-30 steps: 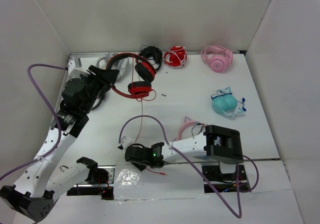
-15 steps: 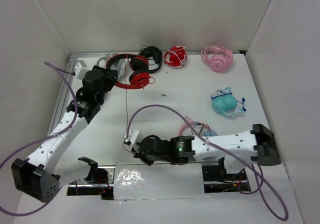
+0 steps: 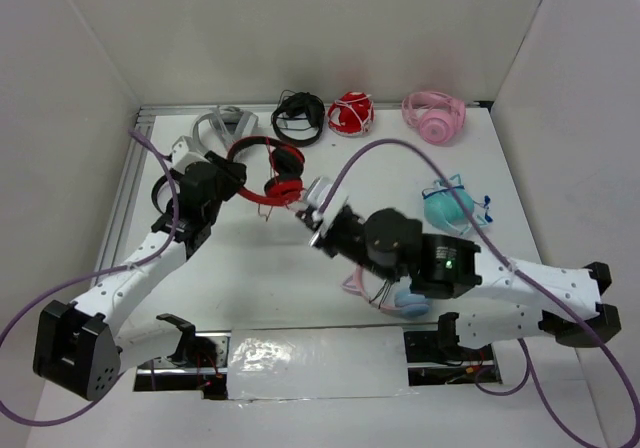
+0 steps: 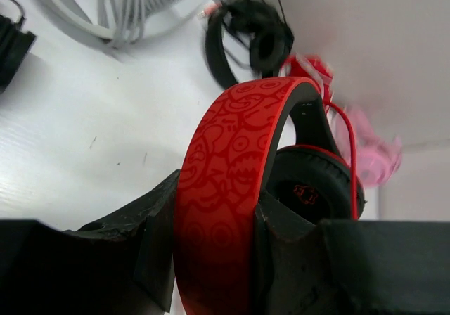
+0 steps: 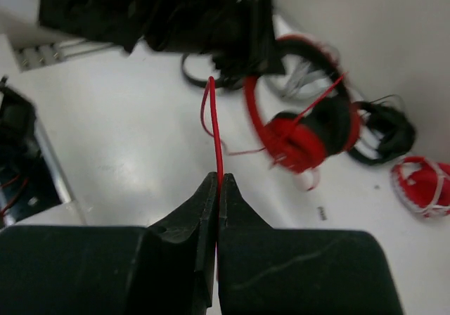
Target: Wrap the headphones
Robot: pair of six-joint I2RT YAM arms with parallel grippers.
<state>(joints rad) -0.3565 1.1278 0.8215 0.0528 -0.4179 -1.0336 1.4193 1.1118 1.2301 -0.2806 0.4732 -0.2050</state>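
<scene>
My right arm has swung up from the near edge to the middle of the overhead view since half a second ago, and the headphones (image 3: 272,164) have come down and to the right, off the back row, uncovering the grey headphones (image 3: 222,126) at upper left. Along the top of the worktop (image 3: 250,268) lie the black headphones (image 3: 300,116), a red bundle (image 3: 351,113) laced with white cord, and pink headphones (image 3: 433,115). A teal bundle (image 3: 452,208) sits at the right, just beyond my right arm. Nothing lies between my two arms except pink and blue headphones towards the near edge and the red set. Its band is red, printed with darker doodles on the outside and black inside. The ear cups are red with black pads, one of them hanging just behind the band in the left wrist view. My left fingers (image 4: 216,248) are clamped across the band, one on each side of it, holding the set tilted above the worktop. My right fingers (image 5: 217,188) are pressed together on the thin red cable (image 5: 214,125), which runs up from their tips towards the ear cups in a slack loop.
</scene>
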